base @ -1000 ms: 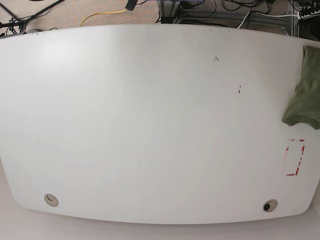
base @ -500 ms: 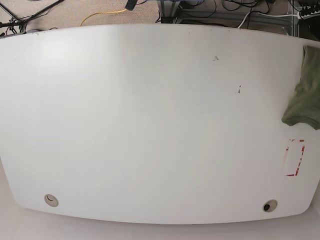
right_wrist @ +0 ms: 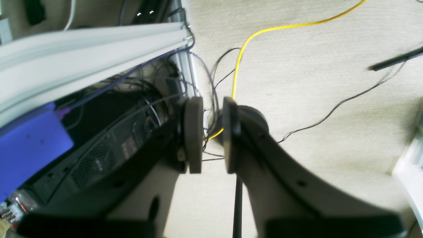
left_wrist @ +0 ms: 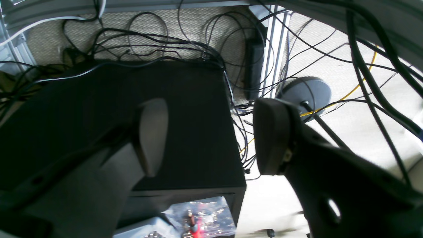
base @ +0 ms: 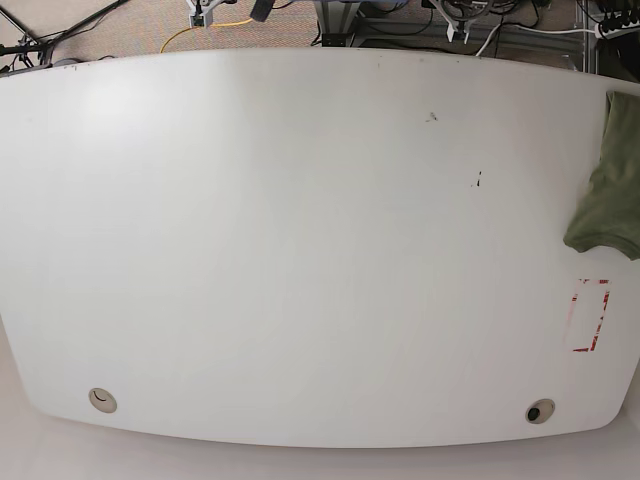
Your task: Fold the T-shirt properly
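The T-shirt (base: 610, 180) lies bunched at the right edge of the tabletop (base: 300, 250), looking light, limp and wrinkly, so it likely needs pinching at a hem or sleeve, while the left end effector (left_wrist: 211, 135) gapes wide and the right end effector (right_wrist: 211, 134) stands narrowly apart, both empty.

table (base: 300, 250) bare across middle | T-shirt (base: 610, 190) bunched at far-right edge only

Two pincer tips newly in view at the top edge: right pincer (base: 203, 12), left pincer (base: 459, 22).
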`<state>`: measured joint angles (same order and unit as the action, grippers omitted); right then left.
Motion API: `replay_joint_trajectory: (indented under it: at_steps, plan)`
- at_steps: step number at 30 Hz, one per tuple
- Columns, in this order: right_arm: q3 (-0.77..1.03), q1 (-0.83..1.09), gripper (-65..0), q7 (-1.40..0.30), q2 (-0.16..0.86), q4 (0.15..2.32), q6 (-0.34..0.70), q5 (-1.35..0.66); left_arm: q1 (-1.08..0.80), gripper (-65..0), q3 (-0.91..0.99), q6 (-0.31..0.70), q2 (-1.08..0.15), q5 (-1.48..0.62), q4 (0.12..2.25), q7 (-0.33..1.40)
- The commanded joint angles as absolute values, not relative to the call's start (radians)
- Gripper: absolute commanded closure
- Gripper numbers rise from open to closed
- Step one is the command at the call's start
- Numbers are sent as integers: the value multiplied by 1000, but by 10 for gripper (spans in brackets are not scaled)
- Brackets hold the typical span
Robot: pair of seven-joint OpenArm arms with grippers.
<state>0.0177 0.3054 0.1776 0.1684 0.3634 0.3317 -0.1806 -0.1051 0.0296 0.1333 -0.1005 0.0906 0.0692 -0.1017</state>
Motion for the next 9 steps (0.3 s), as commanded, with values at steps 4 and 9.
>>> replay_joint_trajectory:
  at_steps: [4,9]
  plan:
    - [16,300,-101,162,173,363,308,-179,-111,-369,30,124,-107,93,124,-30]
    - [16,298,-101,162,166,363,308,-180,-111,-369,31,124,-105,91,124,-35]
